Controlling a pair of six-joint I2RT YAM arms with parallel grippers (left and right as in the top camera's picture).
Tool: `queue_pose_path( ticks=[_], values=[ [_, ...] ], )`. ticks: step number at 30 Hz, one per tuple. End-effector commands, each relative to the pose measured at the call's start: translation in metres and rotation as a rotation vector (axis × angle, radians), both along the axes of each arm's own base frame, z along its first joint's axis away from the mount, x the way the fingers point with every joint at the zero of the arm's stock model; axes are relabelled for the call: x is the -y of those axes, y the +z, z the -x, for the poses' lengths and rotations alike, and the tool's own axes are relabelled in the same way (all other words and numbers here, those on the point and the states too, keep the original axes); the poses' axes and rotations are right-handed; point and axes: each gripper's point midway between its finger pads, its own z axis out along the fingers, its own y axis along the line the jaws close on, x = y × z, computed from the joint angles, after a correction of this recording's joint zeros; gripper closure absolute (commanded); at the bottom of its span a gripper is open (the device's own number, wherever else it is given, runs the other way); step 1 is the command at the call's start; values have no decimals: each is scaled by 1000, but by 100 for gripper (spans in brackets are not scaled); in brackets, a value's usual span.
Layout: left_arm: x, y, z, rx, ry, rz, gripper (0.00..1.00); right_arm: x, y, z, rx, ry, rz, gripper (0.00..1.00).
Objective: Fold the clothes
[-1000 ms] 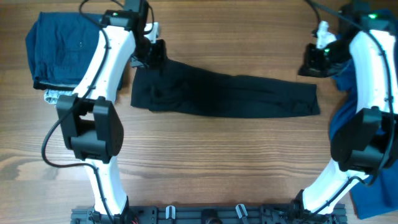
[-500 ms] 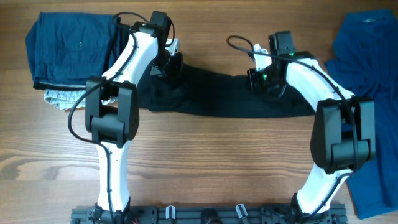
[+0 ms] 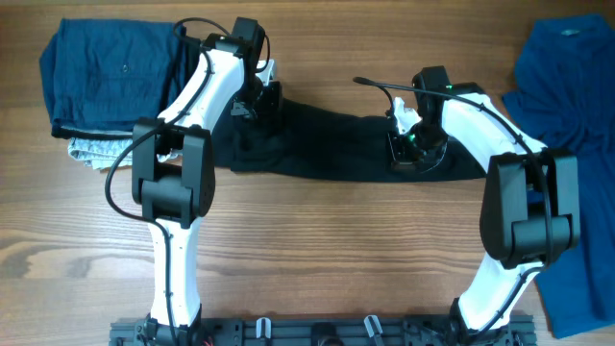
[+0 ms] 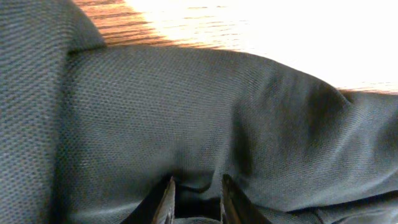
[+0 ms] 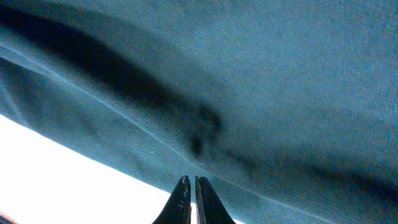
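Right claw (image 3: 406, 159), pinched closed, has slid nearer across the black shirt (image 3: 327, 144).

Overhead evenly lit, sharp, soft shadows. Left wrist: table (image 4: 186, 22) blown out upper right. Right wrist: white glare lower left, black shirt (image 5: 261, 74) reads bluish.

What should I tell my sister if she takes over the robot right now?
The left pincer is slightly open on the black shirt near its left end.
The right pincer is shut on the shirt's middle; grip unclear.
The black shirt lies in a long strip mid-table; the blue shirt is rumpled at the right edge; a folded dark blue garment sits far left.
To do: finish folding the black shirt, then the blue shirt.
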Motion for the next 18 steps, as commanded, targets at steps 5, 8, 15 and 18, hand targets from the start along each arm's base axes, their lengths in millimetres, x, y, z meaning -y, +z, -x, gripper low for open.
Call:
queue_pose_path(
  ticks=[5, 8, 15, 18],
  values=[
    [-7, -6, 1, -9, 7, -31, 75, 11, 72, -47, 231, -104, 16, 96],
    [-7, -6, 1, -9, 7, -31, 76, 31, 60, -50, 236, -146, 122, 96],
    [-7, -6, 1, -10, 7, -32, 74, 46, -2, -40, 199, -157, 195, 96],
    [-7, -6, 1, -9, 7, -32, 74, 67, -6, -17, 105, -168, 282, 96]
  ],
)
